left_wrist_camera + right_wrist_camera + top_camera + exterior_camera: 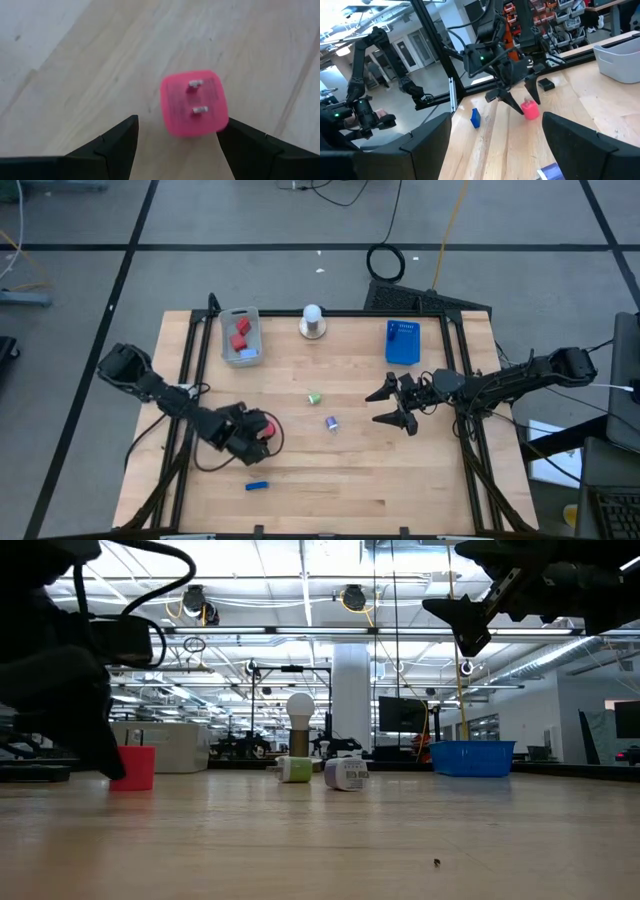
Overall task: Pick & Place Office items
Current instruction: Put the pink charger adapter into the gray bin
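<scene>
**On the wooden table: left gripper poised over a pink plug block**

Near the table's front-left quarter stands the pink cube-shaped plug block with two metal prongs [194, 103], resting on the light wooden table top [400, 470]. The left gripper [262, 430] is lowered around it, its two dark fingers [112, 145] spread apart, one on each side of the block. One finger appears to touch a lower corner of the block in the left wrist view; the other stands clear of it, so the block is not clamped. From the right wrist view the same pink block sits just beside the tips of that gripper.

A small blue stick-shaped item [257, 486] lies on the wood nearer the front edge, a little apart from the left gripper. Towards the middle of the table lie a small green and white item [314, 397] and a small purple and white item [331, 423], near each other but not touching.

The right gripper [398, 408] hangs above the table to the right of those two items, fingers wide apart and holding nothing.

Along the back edge stand a grey rectangular tray [241, 352] containing red blocks [240, 334] and a pale blue piece, a white ball on a round grey base [313, 321], and a blue rectangular tray [402, 343].
</scene>
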